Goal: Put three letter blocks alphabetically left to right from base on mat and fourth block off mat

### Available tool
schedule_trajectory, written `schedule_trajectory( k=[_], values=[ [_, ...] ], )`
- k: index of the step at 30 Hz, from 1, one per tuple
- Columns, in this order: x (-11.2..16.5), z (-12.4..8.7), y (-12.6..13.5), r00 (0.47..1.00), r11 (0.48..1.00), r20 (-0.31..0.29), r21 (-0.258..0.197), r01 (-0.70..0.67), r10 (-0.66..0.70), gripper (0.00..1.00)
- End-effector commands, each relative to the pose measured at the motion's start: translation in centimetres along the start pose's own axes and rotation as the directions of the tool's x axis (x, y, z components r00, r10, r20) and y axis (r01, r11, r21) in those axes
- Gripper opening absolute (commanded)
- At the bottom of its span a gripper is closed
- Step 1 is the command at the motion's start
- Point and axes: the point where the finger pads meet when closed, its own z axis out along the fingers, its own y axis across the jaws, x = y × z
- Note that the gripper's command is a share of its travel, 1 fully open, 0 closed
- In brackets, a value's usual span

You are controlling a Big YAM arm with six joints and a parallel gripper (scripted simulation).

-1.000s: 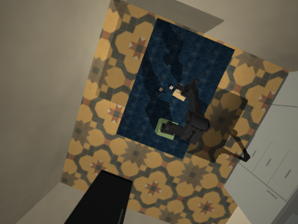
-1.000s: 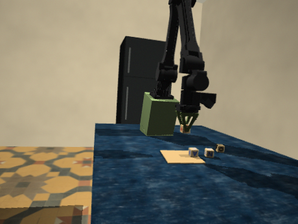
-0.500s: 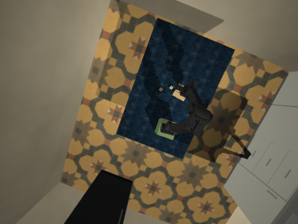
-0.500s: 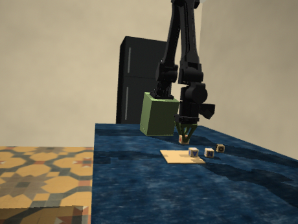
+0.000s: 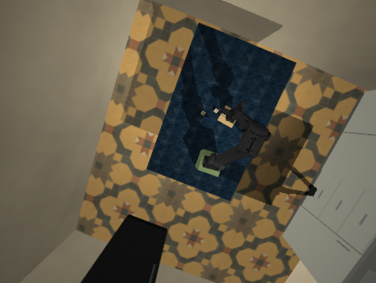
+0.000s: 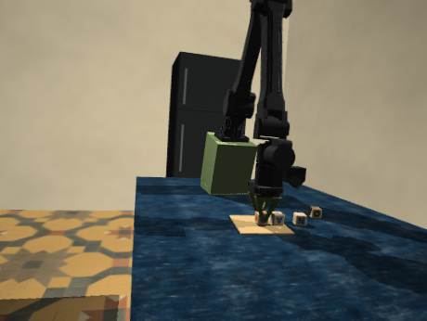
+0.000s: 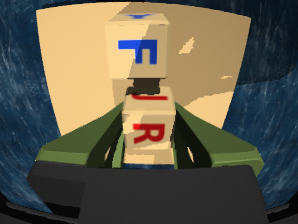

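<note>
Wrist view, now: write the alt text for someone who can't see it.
Green-fingered gripper holding a wooden letter block with a red R on the side nearest the camera, over a tan mat. Just beyond it on the mat sits a second wooden block showing a blue F, lying sideways in this view. Blue surface surrounds the mat.

Top view dim, room corners murky. Long arm shadows on the blue tabletop [image 5: 253,74] [image 6: 195,274]. Wrist view: hard shadow edge across the F block [image 7: 136,52] ahead of the claw [image 7: 149,132]; lettering sharp.
</note>
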Motion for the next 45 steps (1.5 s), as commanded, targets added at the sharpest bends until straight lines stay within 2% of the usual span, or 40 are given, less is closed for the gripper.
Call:
schedule_trajectory(
  k=[1, 28, 45],
  values=[
    [0.4, 0.7, -0.3, 1.000, 1.000, 0.002, 0.005, -0.004, 0.004, 0.25],
    [0.4, 0.7, -0.2, 1.000, 1.000, 0.002, -0.002, -0.005, 0.005, 0.25],
    [0.6, 0.8, 1.0, 1.000, 1.000, 0.001, -0.012, -0.001, 0.001, 0.25]
  ],
)
